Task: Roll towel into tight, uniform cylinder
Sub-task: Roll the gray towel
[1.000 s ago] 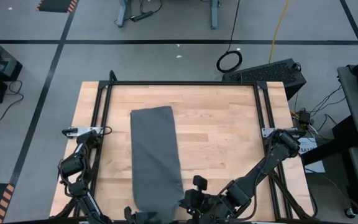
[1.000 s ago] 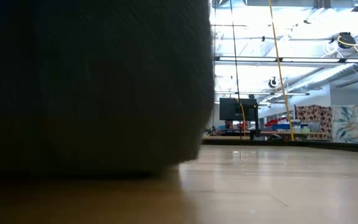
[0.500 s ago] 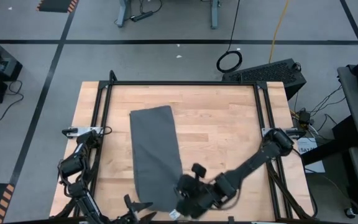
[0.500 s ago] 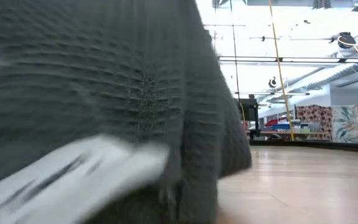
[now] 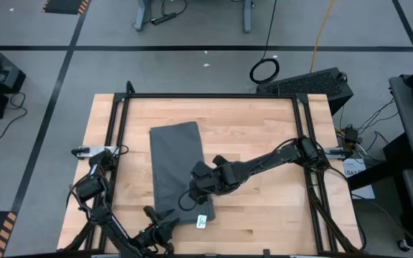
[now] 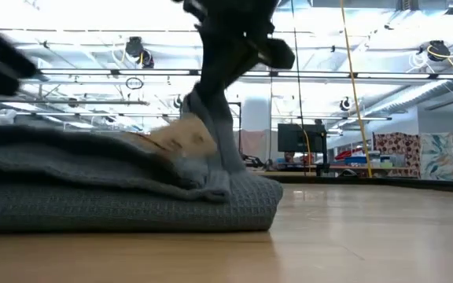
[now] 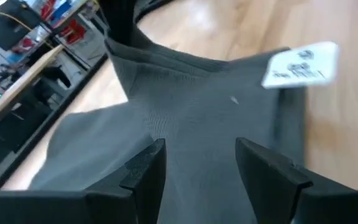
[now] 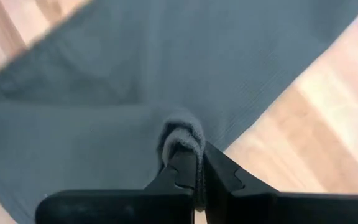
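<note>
Grey soft cloth towel (image 5: 176, 168) now folded back from the near edge by the right claw (image 5: 192, 192), clamped on its corner (rolling barely begun), while the left claw (image 5: 165, 231) waits parted and empty.

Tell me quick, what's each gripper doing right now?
Left gripper: open, holding nothing, near the towel.
Right gripper: shut on the towel.

My right gripper (image 5: 192, 192), on an arm stretched across from three o'clock, is pinched tight on a fold of the dark grey soft cloth towel (image 5: 174, 161), while my left gripper (image 5: 165, 228) waits spread at six o'clock.
</note>
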Available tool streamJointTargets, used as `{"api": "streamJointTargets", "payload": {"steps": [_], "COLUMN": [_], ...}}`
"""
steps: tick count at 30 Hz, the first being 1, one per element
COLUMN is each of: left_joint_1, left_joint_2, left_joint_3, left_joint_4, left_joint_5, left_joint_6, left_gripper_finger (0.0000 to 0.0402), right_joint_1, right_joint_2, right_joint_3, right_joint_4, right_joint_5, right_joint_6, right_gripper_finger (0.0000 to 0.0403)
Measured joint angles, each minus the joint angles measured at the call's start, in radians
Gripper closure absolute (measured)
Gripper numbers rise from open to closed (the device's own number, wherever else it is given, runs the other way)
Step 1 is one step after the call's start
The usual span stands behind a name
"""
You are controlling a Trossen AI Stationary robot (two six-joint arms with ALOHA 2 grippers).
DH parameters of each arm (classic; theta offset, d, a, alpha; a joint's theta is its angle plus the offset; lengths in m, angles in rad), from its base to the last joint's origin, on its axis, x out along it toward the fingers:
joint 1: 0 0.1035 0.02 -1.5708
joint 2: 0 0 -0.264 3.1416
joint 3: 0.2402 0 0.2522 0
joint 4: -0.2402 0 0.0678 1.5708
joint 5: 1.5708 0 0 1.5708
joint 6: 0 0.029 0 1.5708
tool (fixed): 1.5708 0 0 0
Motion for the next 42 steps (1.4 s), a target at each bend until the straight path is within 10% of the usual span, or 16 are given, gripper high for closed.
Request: {"api": "streamJointTargets", "payload": {"steps": [12, 27, 42], "left_joint_1": [-0.060, 0.159, 0.166], "left_joint_2": [0.000, -0.009, -0.025], "left_joint_3": [-0.033, -0.035, -0.044], "left_joint_4": [0.143, 0.701, 0.509], "left_joint_5": [-0.038, 0.226, 0.282], "left_joint_6": [0.206, 1.090, 0.835], "left_gripper_finger": [0.0203, 0.0151, 0.0186], "right_joint_1": [-0.015, -0.007, 0.009], "right_joint_2": [0.089, 0.089, 0.089], "right_joint_3": [0.000, 0.000, 0.000], "right_joint_4": [0.014, 0.033, 0.041], "right_joint_5": [-0.095, -0.095, -0.096], "right_joint_6": [0.013, -0.021, -0.103], "right_gripper_finger": [0.0389, 0.0363, 0.0362]}}
